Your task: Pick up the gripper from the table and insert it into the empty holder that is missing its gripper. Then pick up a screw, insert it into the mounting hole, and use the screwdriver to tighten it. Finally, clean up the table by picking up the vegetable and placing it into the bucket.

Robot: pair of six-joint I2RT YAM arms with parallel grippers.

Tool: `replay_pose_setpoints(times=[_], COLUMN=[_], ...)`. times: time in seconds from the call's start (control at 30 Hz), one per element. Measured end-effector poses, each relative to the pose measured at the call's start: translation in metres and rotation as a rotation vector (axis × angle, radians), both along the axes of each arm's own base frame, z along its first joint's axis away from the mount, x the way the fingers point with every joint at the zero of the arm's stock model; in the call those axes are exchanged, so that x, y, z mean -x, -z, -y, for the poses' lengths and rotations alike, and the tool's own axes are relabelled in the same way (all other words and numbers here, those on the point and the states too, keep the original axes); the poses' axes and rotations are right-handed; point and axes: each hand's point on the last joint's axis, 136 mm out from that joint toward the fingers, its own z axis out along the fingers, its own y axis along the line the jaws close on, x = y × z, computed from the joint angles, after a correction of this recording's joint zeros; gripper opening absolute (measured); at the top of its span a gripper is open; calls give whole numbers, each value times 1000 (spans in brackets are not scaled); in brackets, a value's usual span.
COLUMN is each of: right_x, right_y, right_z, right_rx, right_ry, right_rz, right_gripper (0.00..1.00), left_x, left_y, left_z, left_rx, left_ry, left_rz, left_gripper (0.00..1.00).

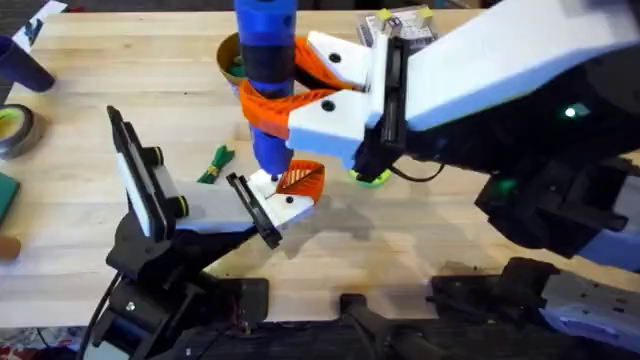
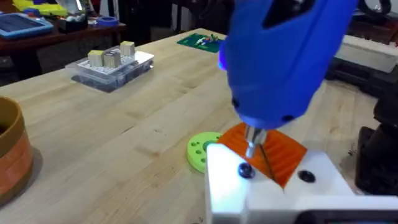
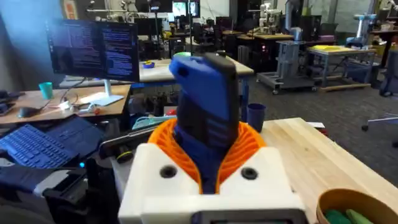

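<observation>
Spanning everything, pale wooden table (image 1: 480, 230) (lab behind)

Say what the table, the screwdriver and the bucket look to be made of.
Table: pale wood with visible grain, satin finish. Screwdriver: glossy blue plastic body, likely; shiny metal bit at its tip. Bucket: orange wall with yellowish rim, probably matte plastic, hard to confirm.

Table (image 1: 480, 240): pale wood w/ visible grain, satin finish. Screwdriver (image 1: 266, 60), 12 o'clock in overhead: smooth glossy blue plastic w/ a shiny metal bit; right gripper (image 1: 300, 95) clamped round it has matt white plastic body and orange ribbed pads (image 3: 245, 146). The gripper (image 1: 295, 185) at centre: matt white plastic w/ orange ribbed finger; the bucket (image 2: 9, 155): smooth orange plastic, mustard rim.
</observation>
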Motion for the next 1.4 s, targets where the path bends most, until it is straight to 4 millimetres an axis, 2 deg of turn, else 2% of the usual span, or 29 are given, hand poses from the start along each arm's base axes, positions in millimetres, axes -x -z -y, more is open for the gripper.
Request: replay_pose_setpoints(times=[1.4], right_x=[-3], right_y=[9], right_z=[-5], right_rx=[14], right_ry=[-7], right_rz=[-38], right_gripper=[81], left_x=[0], left_y=[0], left_z=[0], left_rx=[0], left_ry=[0], left_rz=[0], left_gripper=[13])
